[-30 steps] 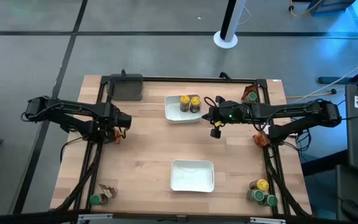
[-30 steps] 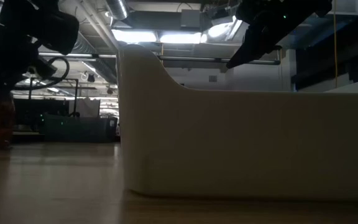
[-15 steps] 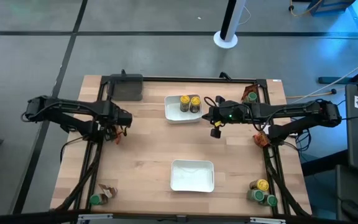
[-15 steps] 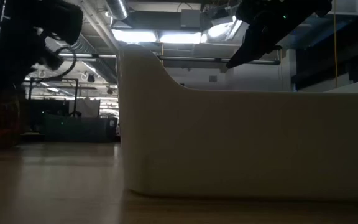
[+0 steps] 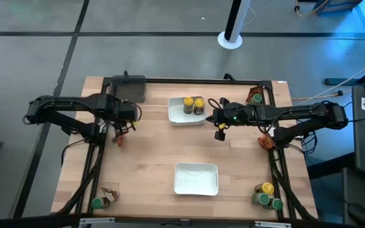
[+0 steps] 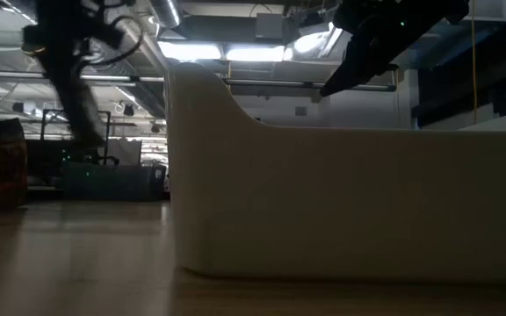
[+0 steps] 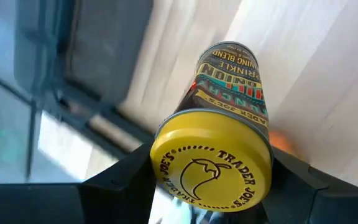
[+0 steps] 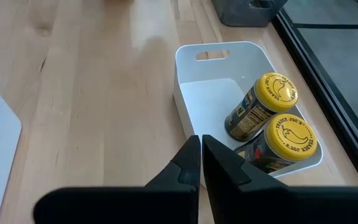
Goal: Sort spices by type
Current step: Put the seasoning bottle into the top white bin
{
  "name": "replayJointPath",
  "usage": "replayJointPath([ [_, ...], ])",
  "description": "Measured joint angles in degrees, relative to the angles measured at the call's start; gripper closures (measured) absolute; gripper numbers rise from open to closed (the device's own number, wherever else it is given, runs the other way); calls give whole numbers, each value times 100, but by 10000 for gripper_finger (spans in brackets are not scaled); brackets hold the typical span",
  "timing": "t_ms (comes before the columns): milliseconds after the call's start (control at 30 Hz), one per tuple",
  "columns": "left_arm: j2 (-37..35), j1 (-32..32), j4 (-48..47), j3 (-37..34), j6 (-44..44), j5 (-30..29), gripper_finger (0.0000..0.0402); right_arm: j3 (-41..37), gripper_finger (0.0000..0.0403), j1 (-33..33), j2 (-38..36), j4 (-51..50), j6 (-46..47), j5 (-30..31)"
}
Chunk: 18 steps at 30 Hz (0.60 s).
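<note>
In the left wrist view a jar with a yellow lid (image 7: 211, 163) and a dark printed body sits between the fingers of my left gripper (image 7: 211, 186), which is shut on it. In the high view that gripper (image 5: 120, 128) hangs over the table's left side, near the dark bin (image 5: 128, 88). My right gripper (image 8: 201, 155) is shut with nothing in it. It hovers beside the far white tray (image 5: 177, 118), in which two yellow-lidded jars (image 8: 272, 121) lie. An orange packet (image 5: 116, 140) lies on the wood below the left gripper. My left gripper pinches the jar at its lid end (image 7: 166, 140), one finger (image 7: 120, 180) on each side of the yellow lid. The fingers come steeply from above. The jar is lifted clear of the wood, tilted, its base (image 7: 229, 50) pointing down and away from the wrist.
A second white tray (image 5: 196, 189) stands near the middle front. A green-lidded jar (image 5: 97, 204) and a packet (image 5: 111, 194) lie front left. A few jars (image 5: 268, 196) stand front right. Packets (image 5: 266, 140) lie along the right side and another (image 5: 255, 97) at the far right.
My left gripper has risen with the jar and tipped its wrist, shifting slightly toward the table's far edge; the jar now hangs higher above the wood.
</note>
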Motion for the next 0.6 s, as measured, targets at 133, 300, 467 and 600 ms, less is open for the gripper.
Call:
replayJointPath([
  [133,115,-2,623,328,111,9,186,0,384,0,1,26,4,0],
  [300,309,-2,1558,447,493,149,186,-2,384,0,2,475,-5,0],
  [467,649,-2,2465,450,936,166,186,-23,384,0,2,988,-246,-145],
  [600,936,-2,3210,450,1207,169,186,-319,389,0,3,1905,-303,-352],
])
